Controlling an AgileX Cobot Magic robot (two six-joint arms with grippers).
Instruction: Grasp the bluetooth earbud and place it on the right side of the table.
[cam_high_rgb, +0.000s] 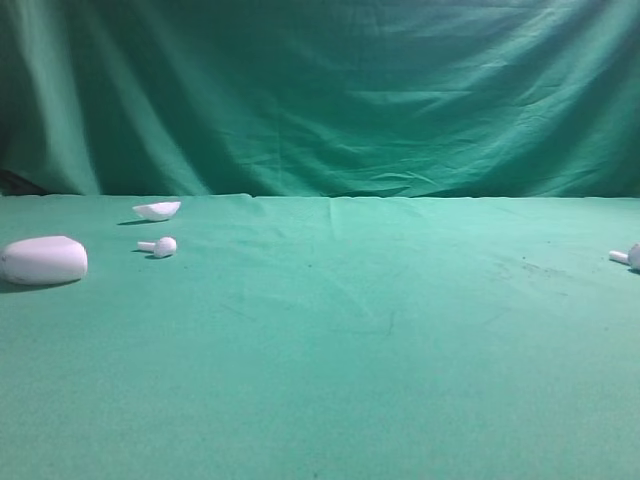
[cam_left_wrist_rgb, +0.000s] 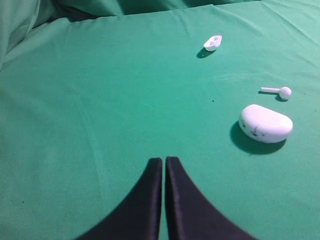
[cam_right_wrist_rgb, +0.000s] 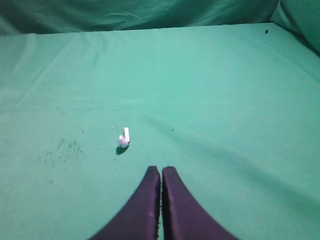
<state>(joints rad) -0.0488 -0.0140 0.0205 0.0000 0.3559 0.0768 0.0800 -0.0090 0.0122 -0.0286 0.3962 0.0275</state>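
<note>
Both grippers pressed together and holding nothing, one earbud lying at the table's right edge.

The right gripper (cam_right_wrist_rgb: 161, 172) has its dark jaws pressed together over bare cloth, nothing between them, and just ahead and a touch to the left of its tips lies the bluetooth earbud (cam_right_wrist_rgb: 124, 138), stem pointing away, resting alone on the table (cam_right_wrist_rgb: 225, 100). From the high view that same earbud (cam_high_rgb: 626, 257) sits at the far right edge, partly cut off by the frame. Over to the left gripper (cam_left_wrist_rgb: 163, 162): jaws pressed together too, gripping nothing. Out beyond it to the right sits the white oval case (cam_left_wrist_rgb: 265, 123), a second earbud (cam_left_wrist_rgb: 278, 91) just behind it, and farther back the shallow white shell piece (cam_left_wrist_rgb: 213, 42).
</note>
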